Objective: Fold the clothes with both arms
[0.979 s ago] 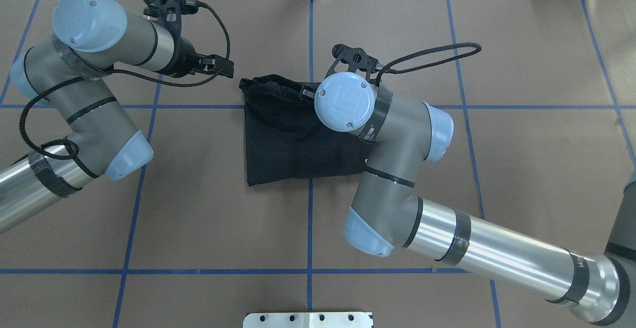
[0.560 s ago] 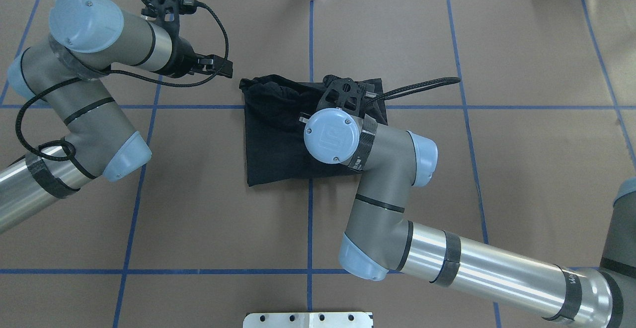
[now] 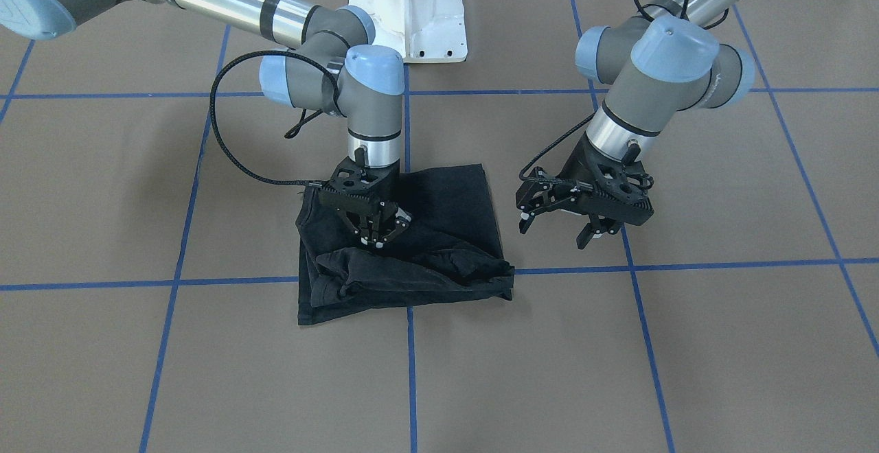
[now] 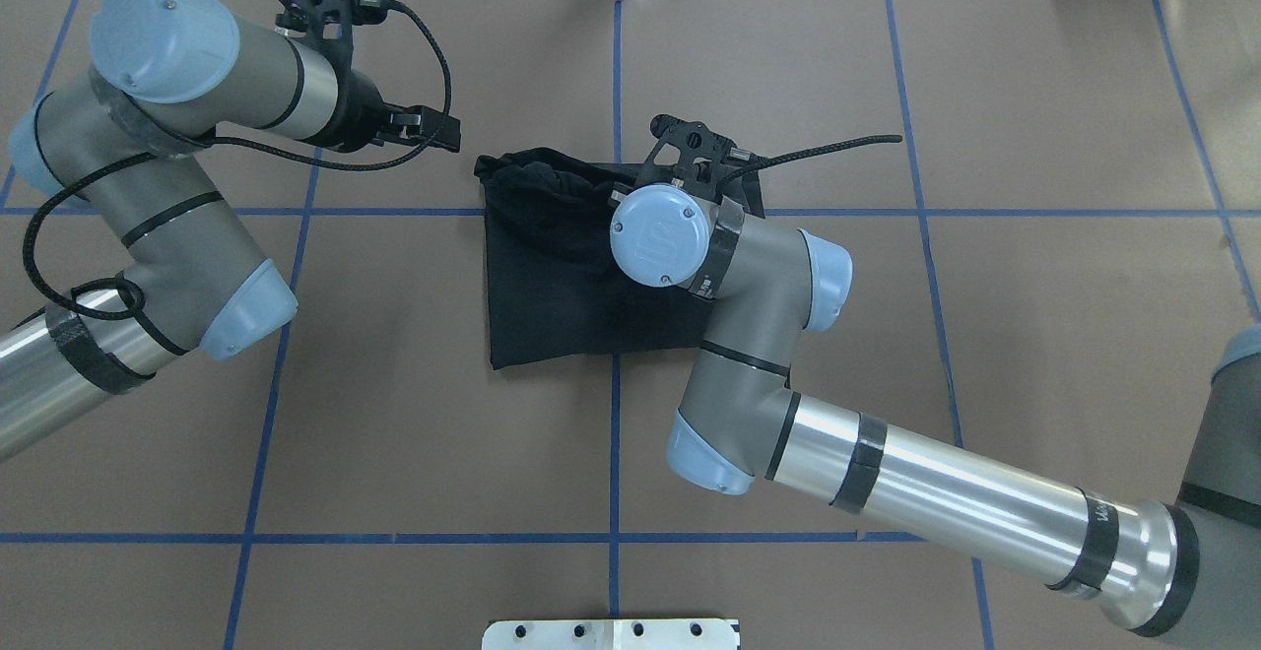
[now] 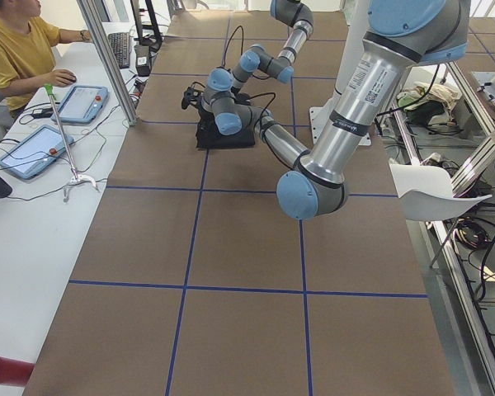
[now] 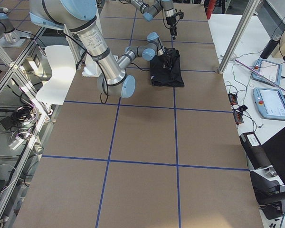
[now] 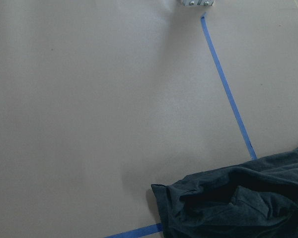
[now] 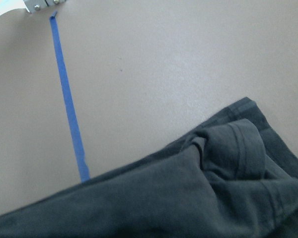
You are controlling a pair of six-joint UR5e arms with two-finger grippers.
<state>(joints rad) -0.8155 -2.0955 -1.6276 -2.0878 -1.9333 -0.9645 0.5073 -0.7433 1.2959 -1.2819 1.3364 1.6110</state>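
The brown surface with its blue tape grid takes up nearly the whole overhead view, and all the action is packed into the middle of it. The right arm comes in from the lower right of that view and bends so its wrist hangs straight over the cloth, probably so it can work on the top layer from above. The left arm is curled up in the upper left, parked off the fabric, which looks like it's just waiting its turn. The black T-shirt sits dead centre where the tape lines cross. It's already folded into a rough rectangle with only plain black showing, and there's a lumpy bunch of sleeve and hem along the top edge in the overhead view. That messy edge is probably why the fold doesn't look finished. In the front-facing view the right hand points down onto the shirt just above the bunch with its fingers pressed together. It's impossible to tell whether any cloth is caught between them. The left hand hovers just beside the shirt's right edge in that view, fingers spread and holding nothing, so it looks ready to grab a corner.
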